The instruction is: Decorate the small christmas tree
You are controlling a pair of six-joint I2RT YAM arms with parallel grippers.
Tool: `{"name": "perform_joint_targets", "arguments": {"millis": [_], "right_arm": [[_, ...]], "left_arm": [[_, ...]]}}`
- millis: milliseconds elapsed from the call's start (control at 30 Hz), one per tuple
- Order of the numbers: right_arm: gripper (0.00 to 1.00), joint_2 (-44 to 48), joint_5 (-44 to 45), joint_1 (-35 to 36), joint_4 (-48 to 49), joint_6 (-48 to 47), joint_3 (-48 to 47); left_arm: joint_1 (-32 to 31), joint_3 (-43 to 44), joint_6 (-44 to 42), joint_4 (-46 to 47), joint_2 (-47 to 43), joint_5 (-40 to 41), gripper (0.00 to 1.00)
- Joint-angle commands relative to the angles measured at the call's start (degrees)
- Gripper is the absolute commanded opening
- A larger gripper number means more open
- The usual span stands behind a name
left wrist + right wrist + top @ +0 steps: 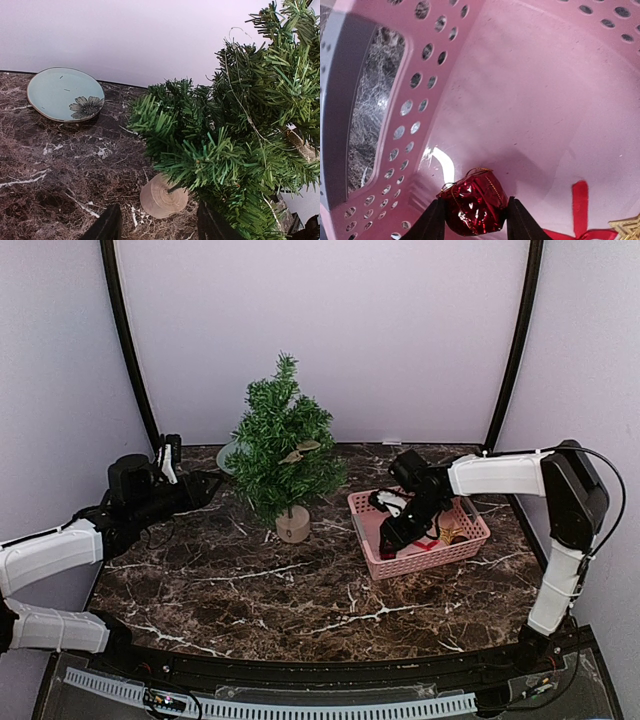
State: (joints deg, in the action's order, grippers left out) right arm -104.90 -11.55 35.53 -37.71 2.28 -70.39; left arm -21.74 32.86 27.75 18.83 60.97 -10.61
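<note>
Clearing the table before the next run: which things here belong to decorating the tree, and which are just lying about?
For the job: small christmas tree, pink basket, red foil ornament, red ribbon, gold star.
Lying about: flowered blue-green plate.

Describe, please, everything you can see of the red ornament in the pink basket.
The red ornament is a small boxy parcel wrapped in shiny, crinkled red foil, with a thin gold thread running over its top. It sits low in the pink basket, close to the perforated side wall and seemingly on the floor. The right gripper has a black finger against each side of it, apparently gripping. A red ribbon lies apart from it.
</note>
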Motion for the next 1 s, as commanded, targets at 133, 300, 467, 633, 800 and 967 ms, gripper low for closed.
{"name": "perform_joint_targets", "arguments": {"millis": [133,300,467,633,800,967], "right_arm": [[0.34,3.73,3.95,-5.43,6.69,2.21,-1.78],[0.53,4.73,2.21,-6.52,6.67,1.64,-2.26],[0.69,4.71,1.01,-6.61,6.62,1.14,-1.24],[0.7,5.63,1.05,-6.61,5.99,-1.7,-0.56],[0.67,5.67,1.6,-6.45,3.09,-8.67,1.43],[0.7,5.37,2.98,-5.33,2.68,-12.78,3.58]], "left_arm": [[0.29,-0.07,-0.06,1.74,-2.04,0.74,0.53],[0.29,-0.33,-0.01,1.96,-2.16,0.62,0.53],[0.29,-0.37,-0.02,2.08,-2.09,0.49,0.53],[0.29,-0.25,-0.22,1.75,-2.29,0.42,0.53],[0.29,-0.33,-0.41,1.61,-2.56,0.52,0.53],[0.29,-0.45,-0.17,1.93,-2.57,0.27,0.53]]}}
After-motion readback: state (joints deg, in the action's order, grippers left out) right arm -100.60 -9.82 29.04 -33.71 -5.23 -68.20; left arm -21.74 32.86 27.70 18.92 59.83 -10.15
